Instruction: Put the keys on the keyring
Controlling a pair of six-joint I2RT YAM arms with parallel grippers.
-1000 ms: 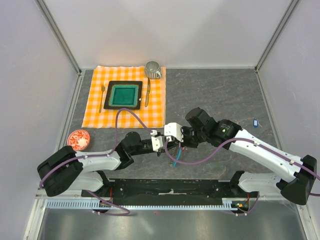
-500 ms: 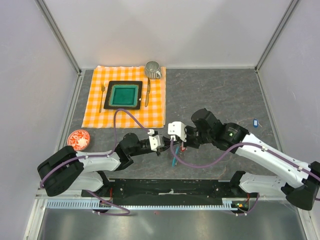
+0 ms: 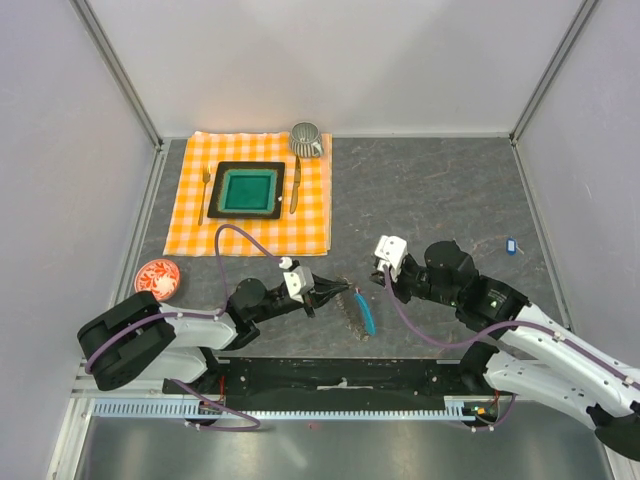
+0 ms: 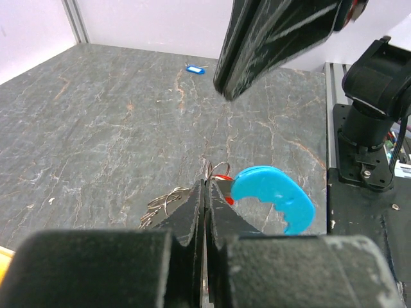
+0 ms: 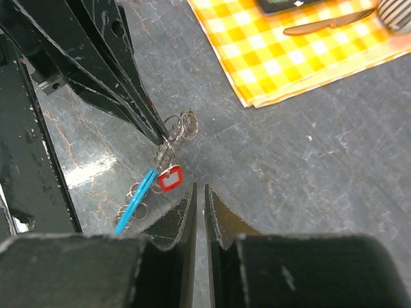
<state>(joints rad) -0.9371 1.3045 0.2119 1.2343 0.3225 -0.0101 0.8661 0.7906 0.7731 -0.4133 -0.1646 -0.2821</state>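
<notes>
Now the left tool (image 3: 328, 292) pinches the keyring (image 3: 356, 308) at center frame; the right tool (image 3: 384, 278), barely ajar and empty, sits nearer the blue key (image 3: 511, 244) far right.

Left arm (image 3: 195, 325) and right arm (image 3: 560, 345) alike: glossy white shell segments between bulky black joint housings; a thin purple cable (image 3: 218, 250) loops off each; small white camera block (image 3: 390, 248) at the wrist; black wedge-shaped fingers (image 4: 186, 215), pale-scuffed; flat black base plate (image 3: 340, 372).
</notes>
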